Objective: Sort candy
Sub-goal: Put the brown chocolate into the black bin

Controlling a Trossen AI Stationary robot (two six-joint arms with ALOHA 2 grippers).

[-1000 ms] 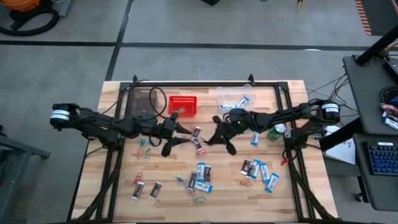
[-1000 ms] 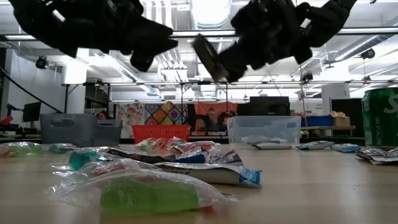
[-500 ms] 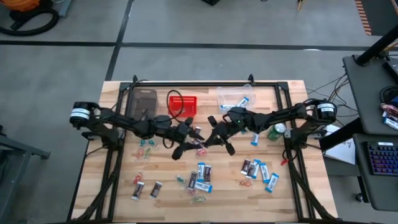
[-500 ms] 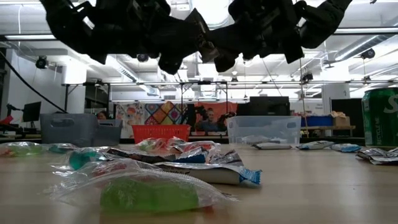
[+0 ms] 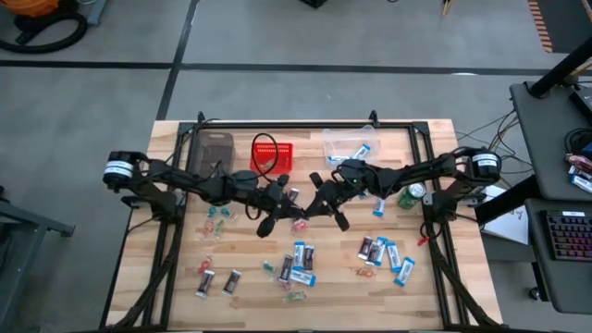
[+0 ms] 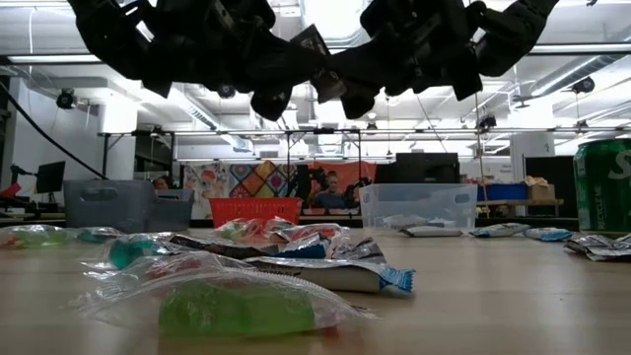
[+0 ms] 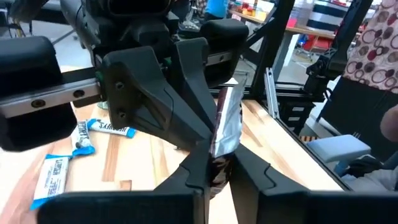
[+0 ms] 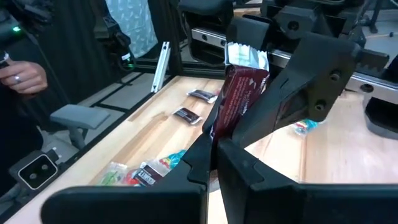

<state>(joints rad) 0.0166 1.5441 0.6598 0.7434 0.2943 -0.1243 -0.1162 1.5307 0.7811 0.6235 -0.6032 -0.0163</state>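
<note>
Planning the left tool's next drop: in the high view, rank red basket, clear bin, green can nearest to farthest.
1. red basket, just behind the left tool.
2. clear bin, back right.
3. green can, far right.

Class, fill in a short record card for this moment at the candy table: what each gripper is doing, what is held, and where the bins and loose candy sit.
left gripper: shut on the dark brown mini bar, above mid-table
right gripper: shut on the same bar's other end
handover: both grip it; neither has let go
red mesh basket: far side of the table, left of centre
clear plastic bin: far side, right of the basket, holding blue-and-white packets
loose candy: scattered over the near half
green can: right side
</note>
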